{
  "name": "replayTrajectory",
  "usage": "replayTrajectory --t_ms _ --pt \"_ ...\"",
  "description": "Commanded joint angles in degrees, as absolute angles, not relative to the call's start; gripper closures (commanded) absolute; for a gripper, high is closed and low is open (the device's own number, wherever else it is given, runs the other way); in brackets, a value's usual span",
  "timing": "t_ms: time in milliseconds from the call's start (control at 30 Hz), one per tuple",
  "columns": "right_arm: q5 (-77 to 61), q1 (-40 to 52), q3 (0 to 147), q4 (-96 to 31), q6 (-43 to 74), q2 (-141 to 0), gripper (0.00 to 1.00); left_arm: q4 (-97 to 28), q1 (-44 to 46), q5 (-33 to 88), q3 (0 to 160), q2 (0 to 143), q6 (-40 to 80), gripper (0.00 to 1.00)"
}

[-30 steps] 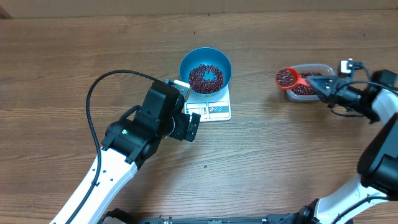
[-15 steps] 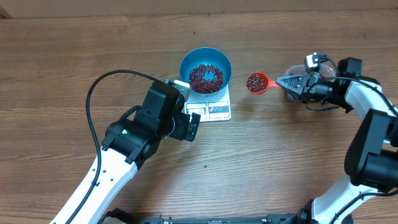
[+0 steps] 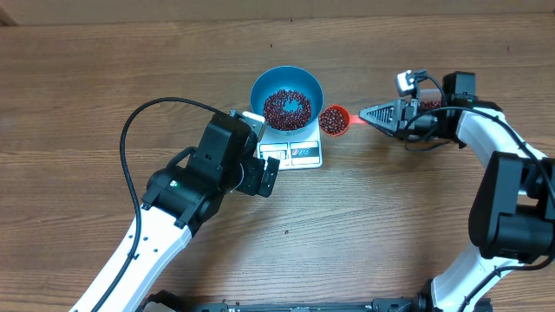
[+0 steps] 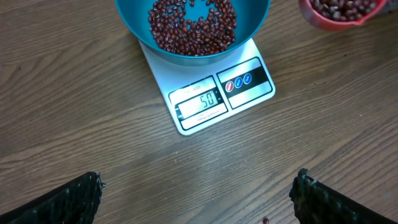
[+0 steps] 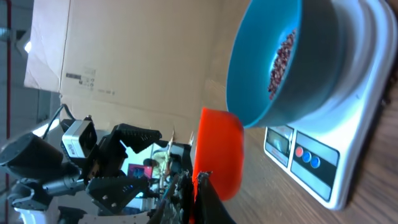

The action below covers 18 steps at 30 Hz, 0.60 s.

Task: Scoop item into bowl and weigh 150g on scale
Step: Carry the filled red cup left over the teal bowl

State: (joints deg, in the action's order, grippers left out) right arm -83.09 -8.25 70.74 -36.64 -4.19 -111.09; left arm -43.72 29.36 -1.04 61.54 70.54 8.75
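**Loaded scoop at the bowl's side, approx. a third of the weight in**

Right claw (image 3: 368, 113) is clamped tight on the handle of a red scoop (image 3: 334, 120), which sticks out straight ahead of its tips, level and full. Just beyond the scoop sits the blue bowl (image 3: 259, 88). Scoop rim is right beside the bowl wall, not over the lip yet. Touching or a hair apart: can't tell from overhead or the right wrist cam.

Left claw (image 4: 199, 202) is spread as wide as it goes and holds nothing. It hangs over the table (image 3: 87, 87), w/ the scale (image 3: 305, 152) and bowl ahead of it and well apart from its tips.

Progress, as I judge it:
- Done: bowl is on the scale, and a layer of beans (image 3: 286, 106) covers the bowl's bottom.
- The display (image 4: 200, 102) looks to read 50, so approx. a third of target.
- In hand: this scoopful has to lift over the rim and tip in.
- Left: probably several more scoops, then small top-ups near 150 to avoid overshoot.

Hidden / unclear:
- The scoop handle's rear end and the grip point are buried under the claw in every view.
- Most of the scale top is under the bowl, so only the front panel shows.
- The bean supply can only partly be made out; the right arm covers the table behind its claw.
- Left wrist cam cuts off the bowl's far rim and most of the scoop.
- Small print on the display is unreadable.
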Motion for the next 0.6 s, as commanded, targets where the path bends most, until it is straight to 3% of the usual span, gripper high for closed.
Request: replayTrajectory --t_ms 0,567 --pt "-84.4 -7.0 70.3 -33.3 1.8 -111.2 0.96 -43.5 29.3 -0.4 62.9 70.6 7.7 0.00" --pt "-78.3 -1.8 70.3 -15.1 21.3 -111.2 0.96 -43.5 29.3 -0.4 62.9 70.6 7.7 0.00"
